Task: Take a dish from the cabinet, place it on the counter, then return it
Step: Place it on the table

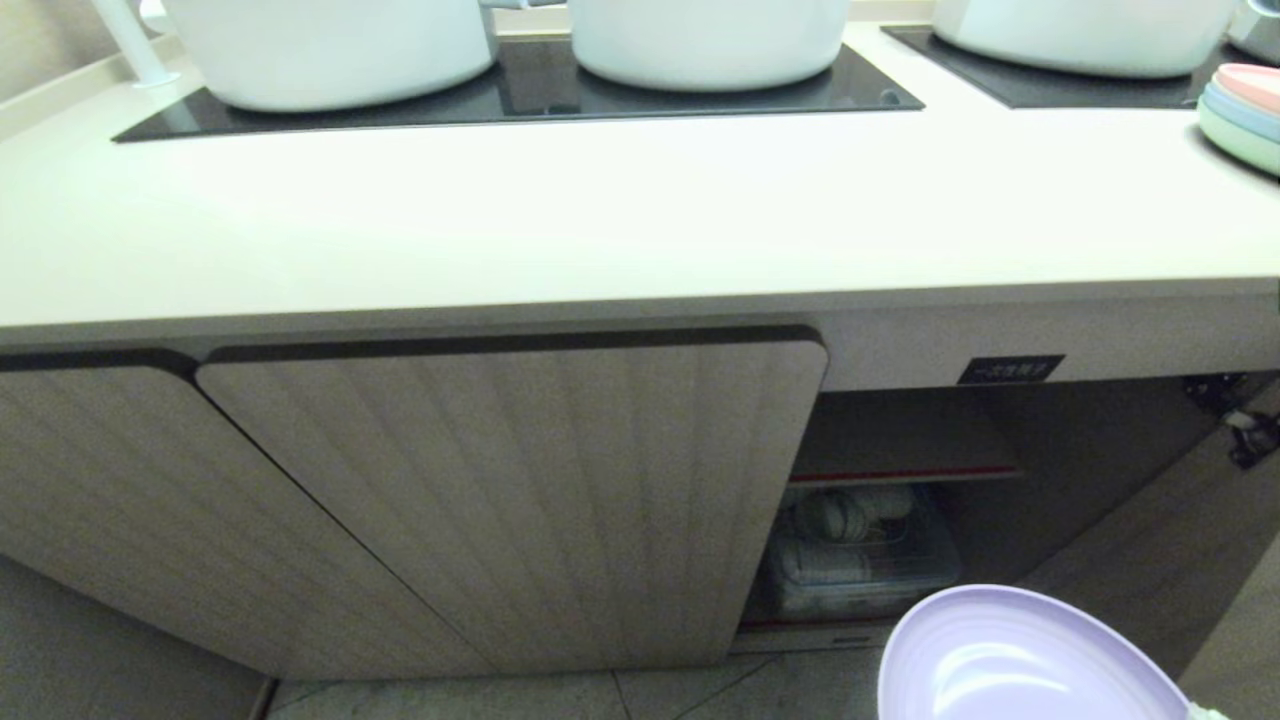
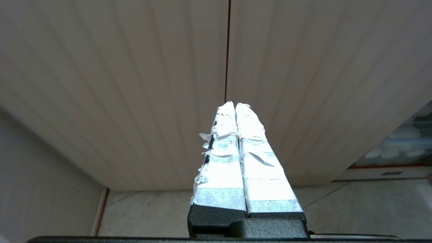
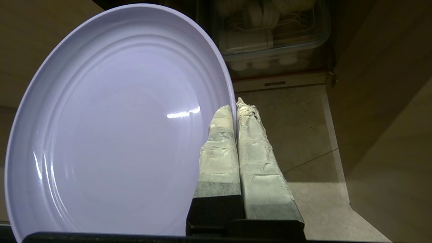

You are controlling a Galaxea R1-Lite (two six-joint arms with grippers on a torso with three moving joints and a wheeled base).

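**Lavender dish held outside the open cabinet**

Head view: the dish (image 1: 1020, 665) is low on the right, before the open cabinet (image 1: 900, 500), below the table (image 1: 600, 220).

Left wrist view: the left pincer (image 2: 235, 104) is clenched and empty, facing ribbed doors (image 2: 135, 84).

Right wrist view: the right pincer (image 3: 236, 103) grasps the dish's (image 3: 118, 125) rim.

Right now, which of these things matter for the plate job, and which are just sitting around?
Part of the job:
- lavender dish, pinched at its rim by the right gripper
- open cabinet
- counter

Just lying about:
- white pots
- pastel plate stack
- clear storage box
- left gripper, idle
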